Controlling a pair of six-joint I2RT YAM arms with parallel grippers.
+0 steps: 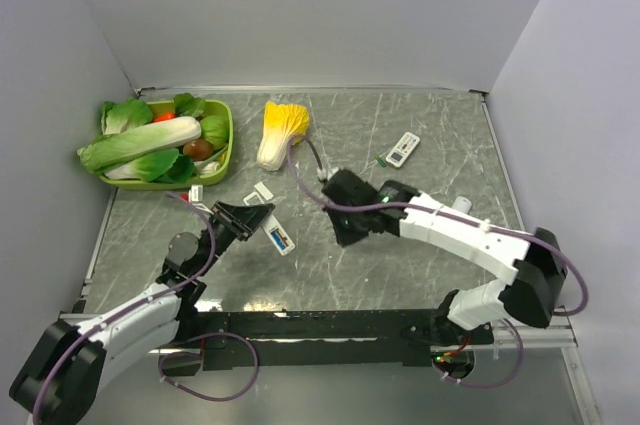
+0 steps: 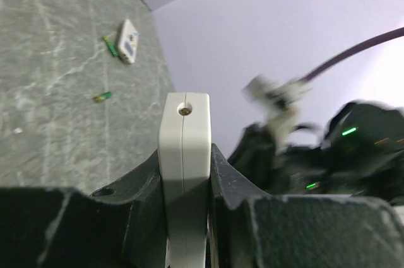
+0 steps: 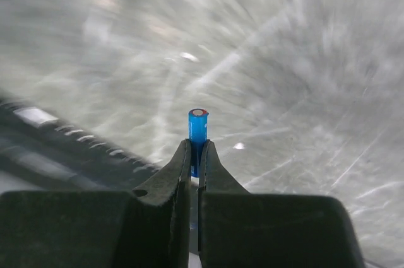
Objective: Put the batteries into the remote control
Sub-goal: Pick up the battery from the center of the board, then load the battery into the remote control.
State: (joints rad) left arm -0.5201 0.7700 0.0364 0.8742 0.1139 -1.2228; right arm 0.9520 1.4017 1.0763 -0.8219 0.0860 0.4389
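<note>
While our left gripper [image 2: 184,161] clamps the remote [image 2: 184,123], our right gripper [image 3: 194,151] hovers near the remote's right, pinching a blue battery [image 3: 197,123] lengthwise, tip outward

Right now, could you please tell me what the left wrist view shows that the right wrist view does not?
Only left wrist: the left claw clamping a white remote edge-on, a second remote, a green battery beside it, another battery nearer. Only right wrist: the right claw pinching a blue battery by one end. Both: the grey marbled table.
</note>
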